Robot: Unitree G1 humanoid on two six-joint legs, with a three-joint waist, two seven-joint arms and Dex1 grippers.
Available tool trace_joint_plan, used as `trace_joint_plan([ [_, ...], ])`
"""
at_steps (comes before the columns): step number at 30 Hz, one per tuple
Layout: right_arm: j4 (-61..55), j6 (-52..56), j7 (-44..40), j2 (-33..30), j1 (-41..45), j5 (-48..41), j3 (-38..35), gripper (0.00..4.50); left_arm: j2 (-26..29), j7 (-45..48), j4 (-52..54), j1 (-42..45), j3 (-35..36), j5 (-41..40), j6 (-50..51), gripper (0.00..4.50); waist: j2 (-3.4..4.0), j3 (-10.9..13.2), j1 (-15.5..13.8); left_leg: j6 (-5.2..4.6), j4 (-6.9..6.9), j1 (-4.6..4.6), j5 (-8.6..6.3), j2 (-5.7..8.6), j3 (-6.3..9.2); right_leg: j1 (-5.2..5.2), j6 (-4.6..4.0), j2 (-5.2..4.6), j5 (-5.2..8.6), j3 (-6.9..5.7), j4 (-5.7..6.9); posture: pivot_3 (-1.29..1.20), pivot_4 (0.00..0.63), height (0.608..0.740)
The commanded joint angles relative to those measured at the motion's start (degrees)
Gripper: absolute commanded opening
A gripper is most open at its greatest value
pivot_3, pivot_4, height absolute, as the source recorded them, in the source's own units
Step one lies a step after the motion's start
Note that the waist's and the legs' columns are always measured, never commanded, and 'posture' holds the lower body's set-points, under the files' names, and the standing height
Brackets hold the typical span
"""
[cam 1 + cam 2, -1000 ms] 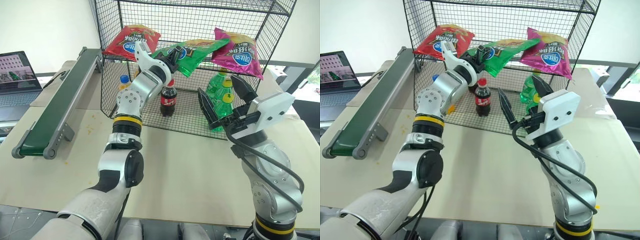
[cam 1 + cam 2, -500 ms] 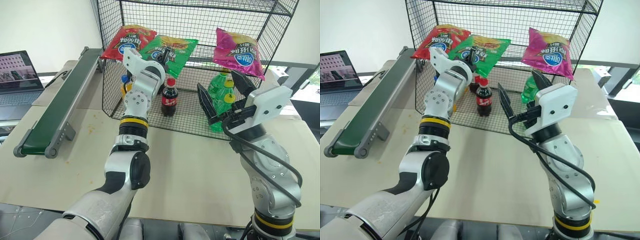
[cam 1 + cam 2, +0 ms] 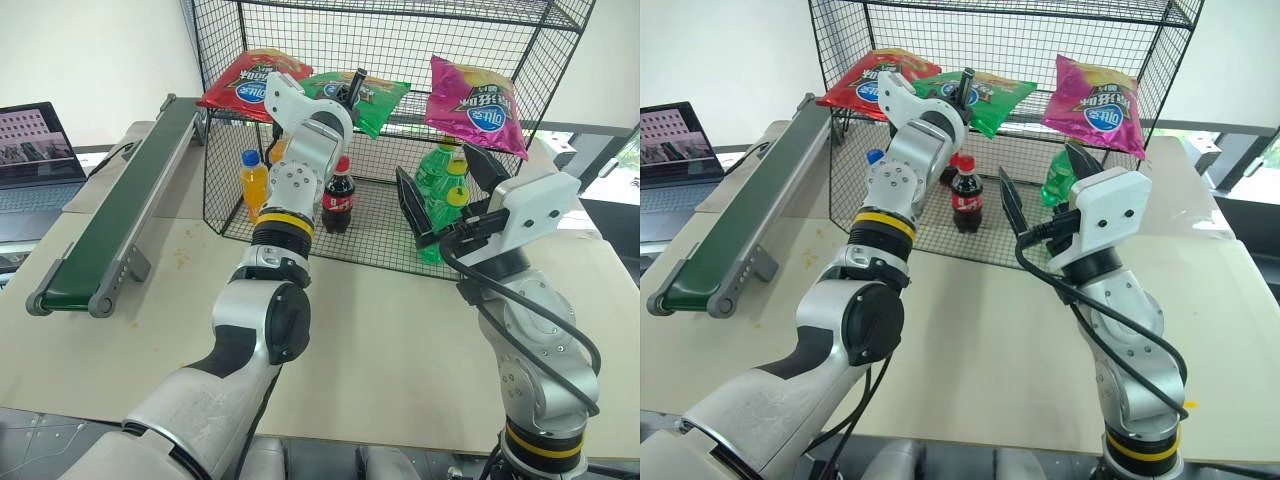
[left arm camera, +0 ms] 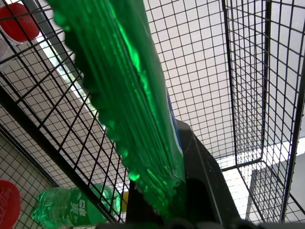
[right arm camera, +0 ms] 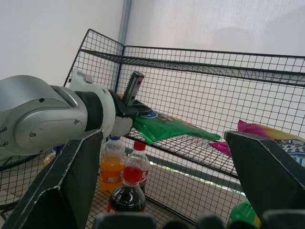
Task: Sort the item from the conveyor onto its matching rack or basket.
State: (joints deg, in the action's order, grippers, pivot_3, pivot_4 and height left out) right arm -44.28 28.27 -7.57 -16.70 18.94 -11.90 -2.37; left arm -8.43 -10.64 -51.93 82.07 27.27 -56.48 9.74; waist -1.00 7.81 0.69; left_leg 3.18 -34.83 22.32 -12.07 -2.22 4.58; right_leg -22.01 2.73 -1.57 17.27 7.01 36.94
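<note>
On the rack's middle shelf, the green bag is being set down between the red bag and the pink bag. The left gripper is squeezed tight on one end of the green bag. Most of the bag seems to lie on the wire shelf, above the cola bottle and the orange drink on the rack's bottom shelf.

The right gripper has its fingers spread wide and holds nothing. It waits in front of the rack, near the green bottles.

The conveyor sits beside the rack with no item on its belt.

This looks like the putting-down step, almost finished. Next, the left gripper should let go of the bag. Then it should pull back out of the rack without dragging the bag off the shelf or bumping the red bag.
</note>
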Motion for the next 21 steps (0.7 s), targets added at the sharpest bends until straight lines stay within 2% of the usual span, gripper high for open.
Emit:
trace_joint_plan([
  [1, -2.40, -0.09, 0.42, 0.19, 0.06, 0.55, -0.17, 4.50, -8.20, 0.39, 0.73, 5.07, 0.33, -0.64, -0.95, 0.57, 0.00, 0.00, 0.00, 0.00, 0.00, 0.00, 0.00, 0.00, 0.00, 0.00, 0.00, 0.00, 0.00, 0.00, 0.00, 0.00, 0.150, 0.740],
  [2, -2.49, -0.04, 0.47, 0.21, -0.01, 0.53, -0.20, 4.50, -8.20, 0.75, 0.92, 4.96, 0.38, -1.13, 0.02, 0.77, 0.00, 0.00, 0.00, 0.00, 0.00, 0.00, 0.00, 0.00, 0.00, 0.00, 0.00, 0.00, 0.00, 0.00, 0.00, 0.00, 0.150, 0.740],
  [7, -2.04, -0.41, 0.45, 0.50, -0.28, 0.42, -0.08, 4.50, -7.93, 1.58, 5.86, 2.23, -2.08, -2.50, 9.24, 2.98, 0.00, 0.00, -0.03, 0.00, -0.01, 0.01, 0.00, 0.03, 0.01, 0.00, 0.01, -0.03, 0.00, 0.00, 0.03, 0.00, 0.150, 0.740],
  [11, -1.09, -1.06, 0.03, 0.70, -0.22, 0.12, -0.14, 4.50, -6.96, 0.57, 14.14, -2.53, -4.94, -4.60, 19.21, 4.49, 0.01, 0.00, 0.05, 0.00, -0.01, 0.01, 0.01, 0.04, 0.02, 0.00, 0.02, -0.03, 0.01, 0.01, 0.07, 0.00, 0.150, 0.740],
  [14, -0.03, -1.71, -0.46, 0.90, 0.05, -0.22, -0.08, 4.50, -4.87, -1.27, 21.35, -6.58, -5.90, -6.78, 25.63, 4.49, 0.01, -0.01, 0.08, 0.01, 0.00, -0.04, 0.01, 0.03, 0.02, 0.00, 0.02, -0.03, 0.01, 0.02, 0.11, 0.00, 0.150, 0.740],
  [17, 1.31, -2.59, -1.20, 1.10, 0.43, -0.61, 0.03, 4.50, -0.06, -1.75, 28.46, -10.79, -7.31, -8.11, 32.85, 4.49, 0.07, -0.04, 0.43, 0.01, -0.01, -0.16, 0.02, 0.02, 0.00, 0.06, 0.02, -0.02, 0.01, 0.07, 0.17, 0.00, 0.150, 0.740],
  [21, 2.61, -3.57, -2.08, 1.37, 0.82, -0.97, 0.00, 4.50, 3.50, -3.24, 34.42, -14.99, -7.60, -9.60, 39.94, 4.49, 0.07, -0.04, 0.34, 0.03, -0.03, -0.14, 0.11, 0.02, 0.02, 0.05, 0.01, -0.02, 0.00, 0.06, 0.23, 0.00, 0.150, 0.740],
])
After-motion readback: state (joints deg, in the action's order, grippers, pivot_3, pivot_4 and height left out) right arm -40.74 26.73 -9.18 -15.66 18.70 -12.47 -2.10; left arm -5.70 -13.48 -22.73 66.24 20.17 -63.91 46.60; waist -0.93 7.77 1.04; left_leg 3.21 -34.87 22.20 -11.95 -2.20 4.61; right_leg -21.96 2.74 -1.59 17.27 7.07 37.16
